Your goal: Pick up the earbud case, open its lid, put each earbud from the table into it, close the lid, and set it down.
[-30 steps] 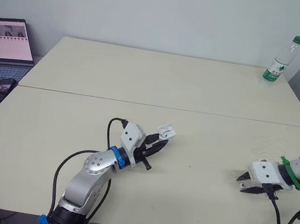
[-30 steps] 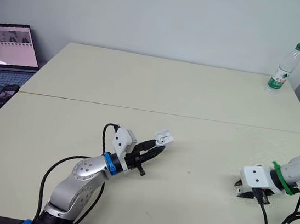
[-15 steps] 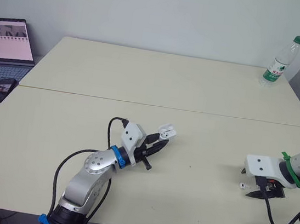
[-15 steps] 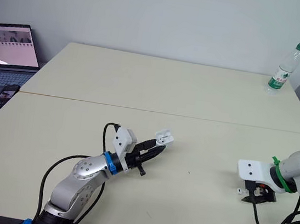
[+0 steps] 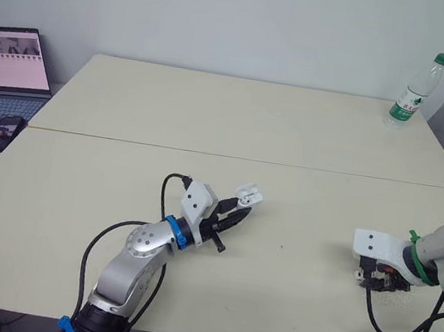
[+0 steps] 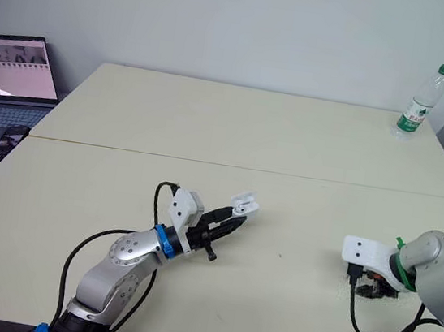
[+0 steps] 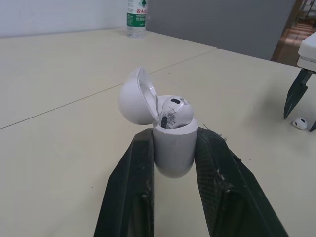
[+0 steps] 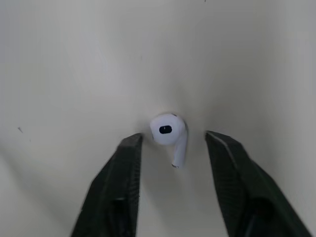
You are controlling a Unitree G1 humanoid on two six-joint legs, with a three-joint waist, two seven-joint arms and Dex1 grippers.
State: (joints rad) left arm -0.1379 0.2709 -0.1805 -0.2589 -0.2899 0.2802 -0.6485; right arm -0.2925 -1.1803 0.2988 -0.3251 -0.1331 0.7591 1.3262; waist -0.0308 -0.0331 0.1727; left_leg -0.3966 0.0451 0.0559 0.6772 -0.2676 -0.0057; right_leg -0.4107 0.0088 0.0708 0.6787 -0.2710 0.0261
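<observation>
Right gripper (image 8: 172,139) points down at the table (image 5: 252,121) near its front right edge. Its fingers are partly open and straddle the loose earbud (image 8: 168,131), which lies flat with its stem toward the wrist. Left gripper (image 7: 174,140), forearm low and reaching toward mid-table, clamps the earbud case (image 7: 173,155) upright, lid (image 7: 136,96) swung open, second earbud (image 7: 174,111) seated inside.
</observation>
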